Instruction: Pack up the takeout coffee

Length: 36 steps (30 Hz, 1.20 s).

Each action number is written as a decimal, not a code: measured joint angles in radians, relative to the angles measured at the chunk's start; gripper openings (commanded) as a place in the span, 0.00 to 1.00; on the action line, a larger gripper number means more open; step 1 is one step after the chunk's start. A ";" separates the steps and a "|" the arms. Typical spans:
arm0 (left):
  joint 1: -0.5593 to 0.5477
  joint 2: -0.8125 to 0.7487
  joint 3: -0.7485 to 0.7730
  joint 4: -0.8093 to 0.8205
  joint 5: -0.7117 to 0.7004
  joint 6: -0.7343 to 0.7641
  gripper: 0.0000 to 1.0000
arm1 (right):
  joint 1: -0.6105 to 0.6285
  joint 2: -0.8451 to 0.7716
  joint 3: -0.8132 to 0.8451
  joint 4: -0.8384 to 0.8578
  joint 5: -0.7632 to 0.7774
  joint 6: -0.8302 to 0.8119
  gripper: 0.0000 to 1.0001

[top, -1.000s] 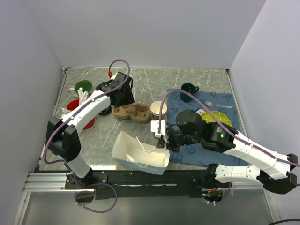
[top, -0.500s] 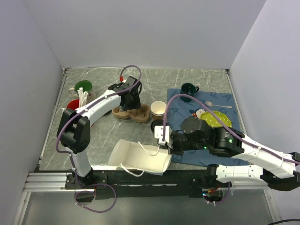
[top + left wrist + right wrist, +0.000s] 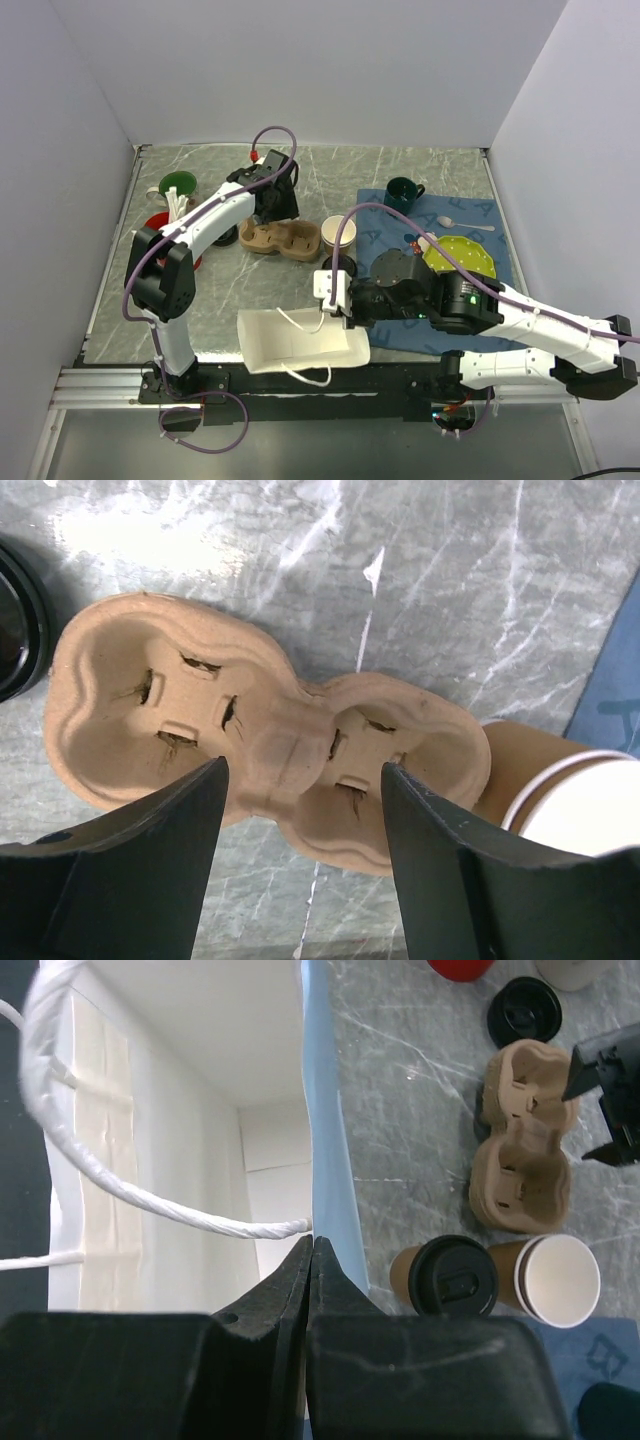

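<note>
The takeout coffee [image 3: 455, 1275], a tan cup with a black lid, stands on the table beside an open, lidless tan cup [image 3: 555, 1280] [image 3: 338, 232]. My right gripper [image 3: 312, 1245] [image 3: 335, 298] is shut on the rim of a white paper bag [image 3: 300, 345] [image 3: 180, 1110], which has its mouth facing up. My left gripper [image 3: 302, 770] [image 3: 272, 205] is open and hovers over a brown pulp cup carrier [image 3: 270, 750] [image 3: 282, 240]. The carrier's narrow waist lies between the fingers, which do not touch it.
A loose black lid [image 3: 525, 1010] lies beyond the carrier. A dark green mug [image 3: 403, 190], a green plate [image 3: 462, 255] and a spoon [image 3: 465, 225] sit on a blue cloth [image 3: 470, 212] at the right. Red and green dishes [image 3: 170, 205] crowd the far left corner.
My right gripper has moved only slightly, still holding the bag's rim. My left gripper moved slightly right and lower over the carrier.
</note>
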 measured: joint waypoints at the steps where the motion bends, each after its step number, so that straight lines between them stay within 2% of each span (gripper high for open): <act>1: 0.000 0.000 0.000 0.000 0.005 0.002 0.68 | 0.009 0.000 -0.001 0.001 0.003 0.000 0.00; 11: -0.004 0.000 -0.014 0.013 0.032 0.018 0.65 | 0.174 -0.060 -0.037 -0.002 0.152 0.002 0.00; 18: -0.016 0.024 -0.016 0.018 0.040 0.018 0.60 | 0.183 -0.064 -0.035 -0.045 0.158 -0.004 0.00; 24: -0.019 0.031 -0.055 0.032 0.037 0.057 0.66 | 0.185 -0.064 -0.035 -0.045 0.157 0.015 0.00; 36: -0.019 0.029 -0.106 0.060 0.047 0.129 0.63 | 0.205 -0.077 -0.052 -0.039 0.163 0.056 0.00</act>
